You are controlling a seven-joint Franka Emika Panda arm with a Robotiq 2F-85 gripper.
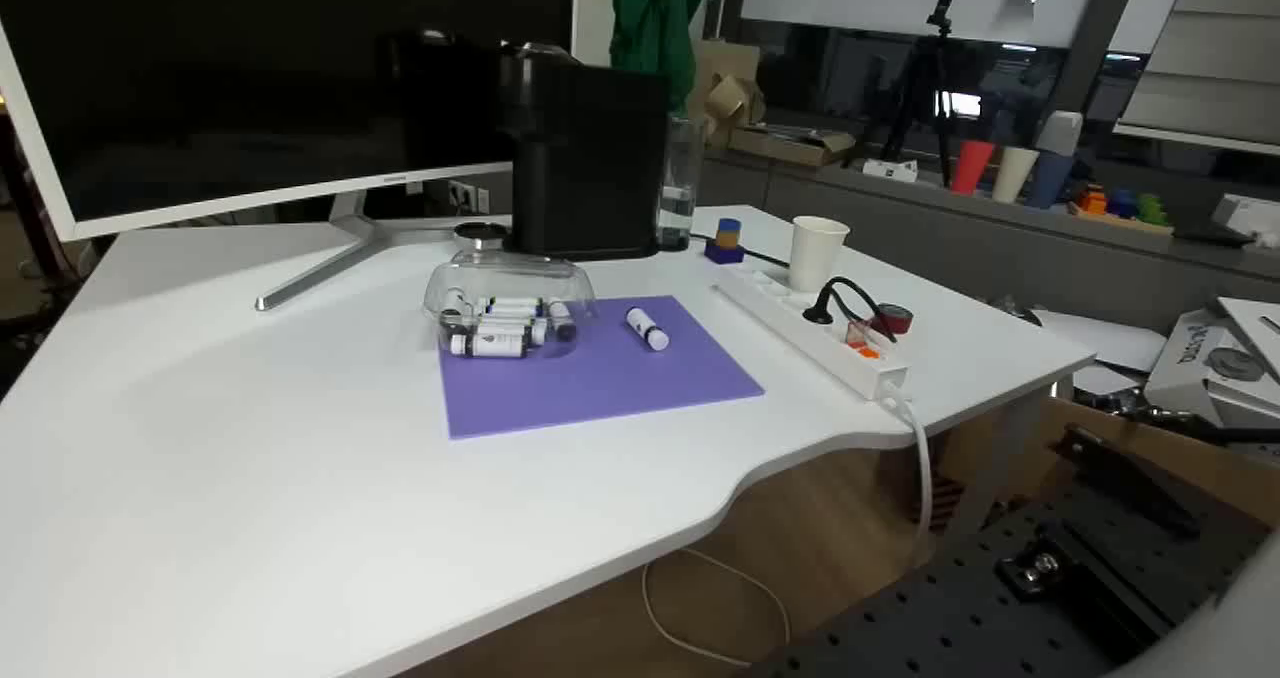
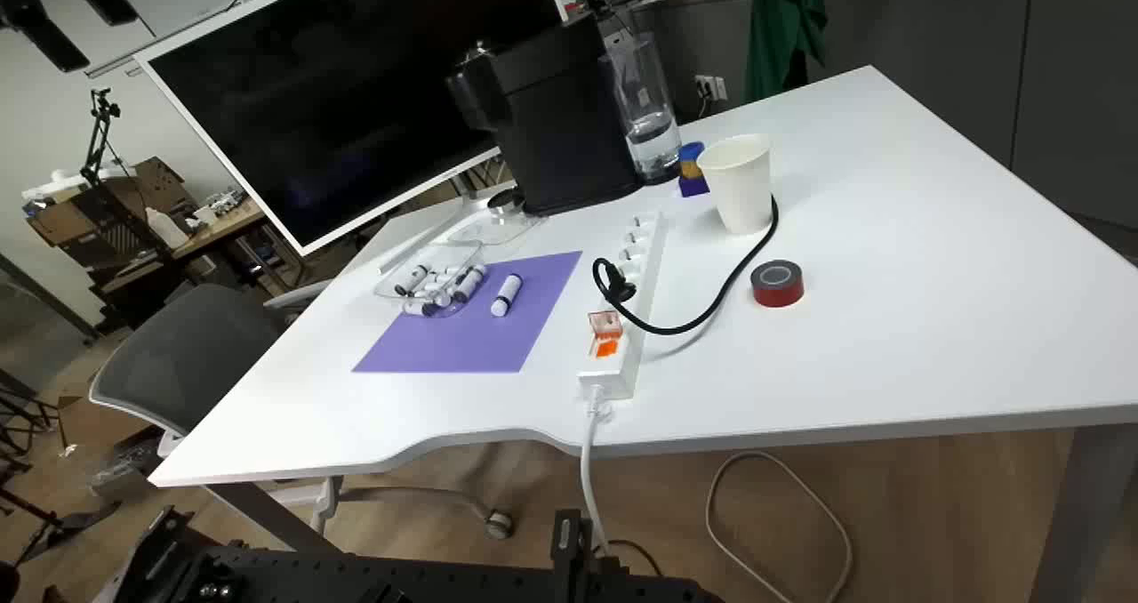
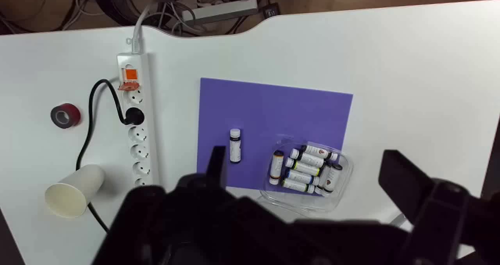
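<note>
My gripper (image 3: 304, 154) stands open above the desk in the wrist view, its fingers wide apart with nothing between them. In an exterior view, its dark fingertips (image 2: 62, 50) show high at the top left. Below lies a purple sheet (image 3: 273, 104) with one small white-labelled bottle (image 3: 235, 149) on its side, white cap at one end. Beside it, a clear plastic container (image 3: 345, 179) sits partly on the sheet and holds several similar bottles (image 3: 308, 158). Both exterior views also show the loose bottle (image 1: 646, 329) and the container (image 1: 515, 276). No contact is visible.
A white power strip (image 3: 150, 140) with a black plugged cable runs beside the sheet. Near it are a paper cup (image 2: 738, 185) and a red tape roll (image 2: 777, 285). Behind stand a black machine (image 1: 590, 158), a glass vessel (image 2: 645, 109), stacked blocks (image 1: 726, 242) and a monitor (image 1: 250, 78).
</note>
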